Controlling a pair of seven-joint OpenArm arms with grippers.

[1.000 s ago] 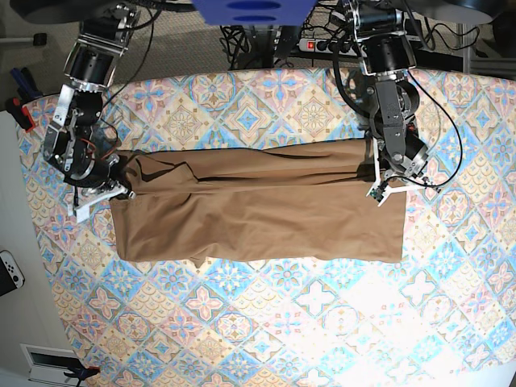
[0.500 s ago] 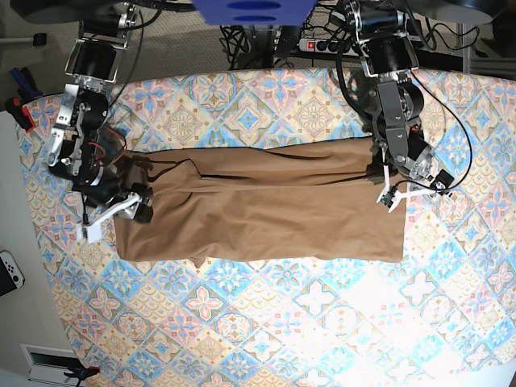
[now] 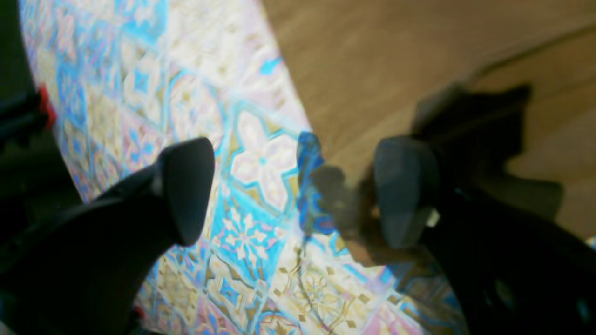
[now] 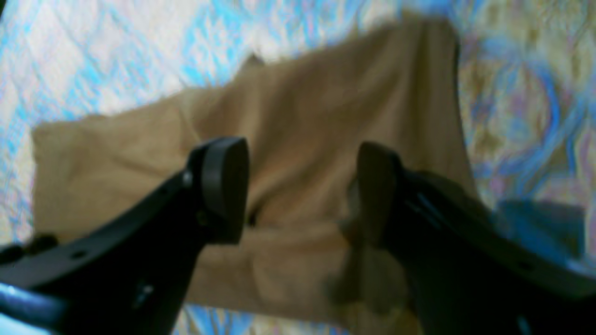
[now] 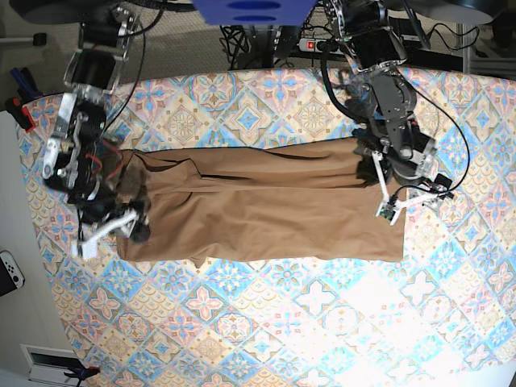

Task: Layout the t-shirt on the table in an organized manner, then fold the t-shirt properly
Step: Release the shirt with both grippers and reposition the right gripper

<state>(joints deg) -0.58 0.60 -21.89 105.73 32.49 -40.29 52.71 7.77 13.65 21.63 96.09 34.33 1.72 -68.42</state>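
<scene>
With both the left gripper [image 5: 409,201] and the right gripper [image 5: 113,228] spread wide and holding nothing, we judge we should regrip the t-shirt [image 5: 266,214], lying across the middle of the table [image 5: 266,322], at matching corners.

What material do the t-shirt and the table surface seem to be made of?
The t-shirt looks like soft, matte knit fabric, maybe cotton: it lies limp with gentle creases and no shine. The table seems covered with a printed tile-pattern sheet, possibly vinyl or cloth; a bright glare patch hints at a slight sheen.
</scene>
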